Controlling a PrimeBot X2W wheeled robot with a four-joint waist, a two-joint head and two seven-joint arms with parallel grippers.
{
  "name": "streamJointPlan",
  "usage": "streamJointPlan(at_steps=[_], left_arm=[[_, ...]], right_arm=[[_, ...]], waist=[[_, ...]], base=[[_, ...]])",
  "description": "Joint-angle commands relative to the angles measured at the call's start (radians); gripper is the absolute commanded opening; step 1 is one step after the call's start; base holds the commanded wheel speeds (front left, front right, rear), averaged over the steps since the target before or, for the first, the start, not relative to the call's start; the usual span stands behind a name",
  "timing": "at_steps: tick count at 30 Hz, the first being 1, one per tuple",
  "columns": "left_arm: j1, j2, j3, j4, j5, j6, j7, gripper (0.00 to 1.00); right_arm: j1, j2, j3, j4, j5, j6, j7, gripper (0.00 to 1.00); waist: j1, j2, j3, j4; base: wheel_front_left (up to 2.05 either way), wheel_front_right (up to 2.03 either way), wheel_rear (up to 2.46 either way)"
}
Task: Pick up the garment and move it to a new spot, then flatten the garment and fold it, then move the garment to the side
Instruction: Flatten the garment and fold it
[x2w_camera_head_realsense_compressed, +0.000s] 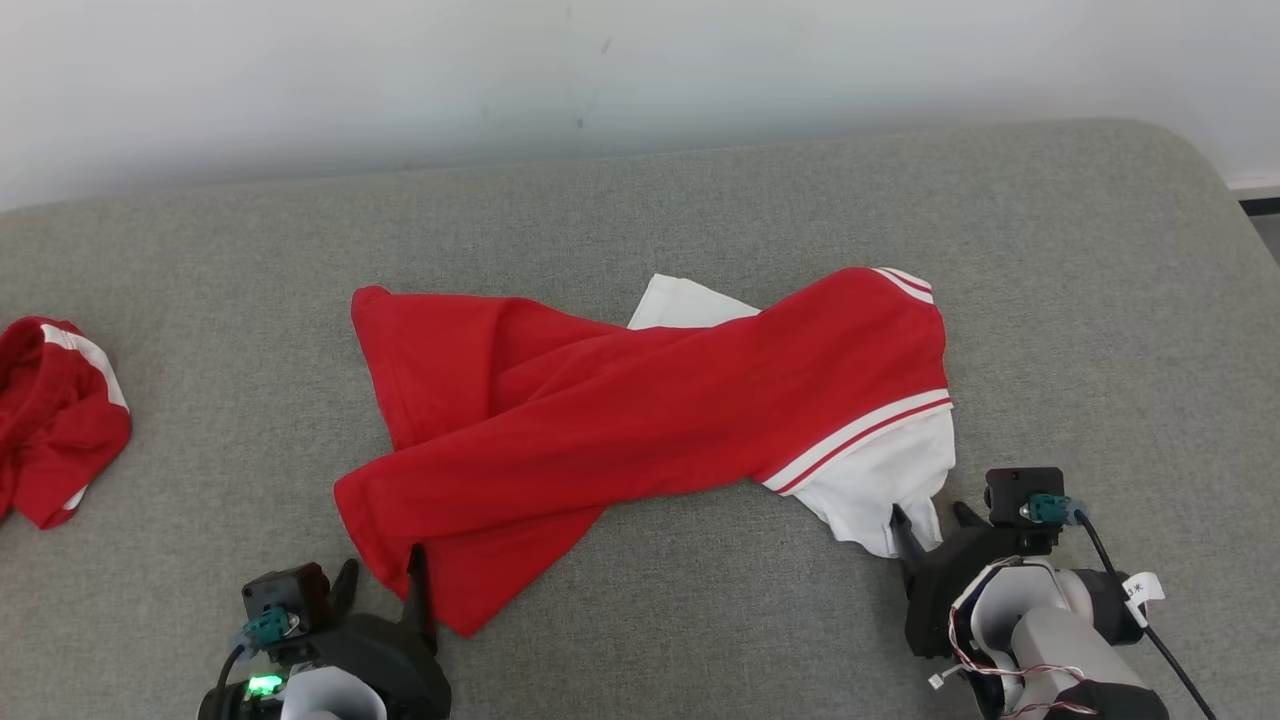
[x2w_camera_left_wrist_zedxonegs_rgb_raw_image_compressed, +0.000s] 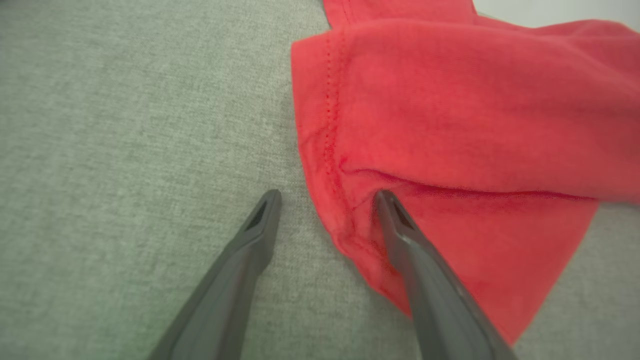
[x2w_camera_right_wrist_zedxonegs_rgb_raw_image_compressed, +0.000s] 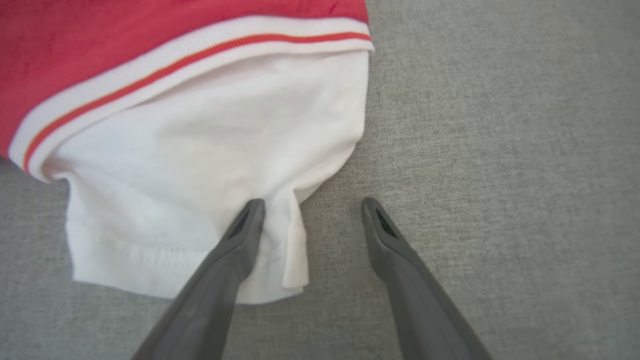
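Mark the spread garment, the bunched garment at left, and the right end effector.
spread garment (x2w_camera_head_realsense_compressed: 640, 420), head view, red middle.
bunched garment (x2w_camera_head_realsense_compressed: 52, 428), head view, red folds.
right end effector (x2w_camera_right_wrist_zedxonegs_rgb_raw_image_compressed: 312, 202), right wrist view, midway between fingertips.

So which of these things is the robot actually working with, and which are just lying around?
In the job: red and white garment in the middle; left hand, open at its red hem; right hand, open at its white corner.

Lying about: crumpled red cloth at the far left; grey padded surface underneath.
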Motion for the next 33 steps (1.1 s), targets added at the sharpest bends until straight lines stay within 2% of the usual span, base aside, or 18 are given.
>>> streamJointPlan(at_steps=[1, 5, 6, 7, 8, 9, 10, 11, 16, 20, 26, 33], left_arm=[[0.051, 0.0, -0.006, 0.035, -0.006, 0.002, 0.014, 1.0], [0.061, 0.0, -0.008, 0.038, -0.012, 0.002, 0.01, 1.0], [0.064, 0.0, -0.009, 0.037, -0.015, 0.001, 0.007, 0.96], [0.066, 0.0, -0.01, 0.037, -0.017, -0.001, 0.007, 0.73], [0.067, 0.0, -0.012, 0.034, -0.019, -0.008, 0.005, 0.42], [0.067, -0.001, -0.016, 0.032, -0.019, -0.011, 0.004, 0.11], [0.066, -0.002, -0.02, 0.031, -0.019, -0.019, 0.003, 0.0], [0.064, -0.003, -0.023, 0.03, -0.021, -0.022, 0.002, 0.0], [0.055, -0.003, -0.031, 0.034, -0.029, -0.033, 0.014, 0.0], [0.071, -0.004, -0.027, 0.031, -0.074, -0.06, 0.029, 0.0], [0.034, -0.001, 0.006, -0.069, -0.226, -0.124, 0.025, 0.0], [-0.023, -0.001, 0.038, -0.198, -0.328, -0.144, 0.073, 0.0]], right_arm=[[0.086, 0.058, 0.033, 0.044, 0.01, 0.022, 0.051, 1.0], [0.098, 0.056, 0.053, 0.033, 0.044, 0.022, 0.07, 1.0], [0.102, 0.056, 0.053, 0.033, 0.045, 0.022, 0.073, 1.0], [0.105, 0.056, 0.051, 0.035, 0.041, 0.022, 0.077, 1.0], [0.108, 0.055, 0.049, 0.036, 0.036, 0.022, 0.081, 1.0], [0.11, 0.051, 0.045, 0.036, 0.031, 0.022, 0.08, 0.61], [0.111, 0.047, 0.04, 0.035, 0.027, 0.022, 0.076, 0.35], [0.112, 0.045, 0.036, 0.036, 0.023, 0.021, 0.075, 0.0], [0.106, 0.026, 0.001, 0.028, 0.005, 0.014, 0.054, 0.0], [0.107, 0.027, -0.03, 0.006, 0.025, 0.011, 0.031, 0.0], [0.07, 0.029, -0.058, -0.108, 0.166, 0.011, -0.017, 0.0], [0.036, 0.001, -0.052, -0.268, 0.272, 0.011, -0.011, 0.0]], waist=[[0.0, -0.0001, -0.003, -0.002], [0.0, -0.0001, -0.006, 0.001], [0.0, -0.0001, -0.007, 0.002], [0.0, -0.0001, -0.007, 0.004], [0.0, -0.0001, -0.008, 0.004], [0.0, -0.0001, -0.008, 0.005], [0.0, -0.0001, -0.008, 0.006], [0.0, -0.0001, -0.008, 0.006], [0.0, -0.0001, -0.015, 0.002], [0.0, -0.0001, -0.036, -0.004], [0.0, -0.0001, -0.064, -0.008], [0.0, -0.0001, -0.092, -0.018]], base=[[0.0, 0.0, 0.0], [0.0, 0.0, 0.0], [0.0, 0.0, 0.0], [0.0, 0.0, 0.0], [0.0, 0.0, 0.0], [0.0, 0.0, 0.0], [0.0, 0.0, 0.0], [0.0, 0.0, 0.0], [0.0, 0.0, 0.0], [0.0, 0.0, 0.0], [0.0, 0.0, 0.0], [0.0, 0.0, 0.0]])
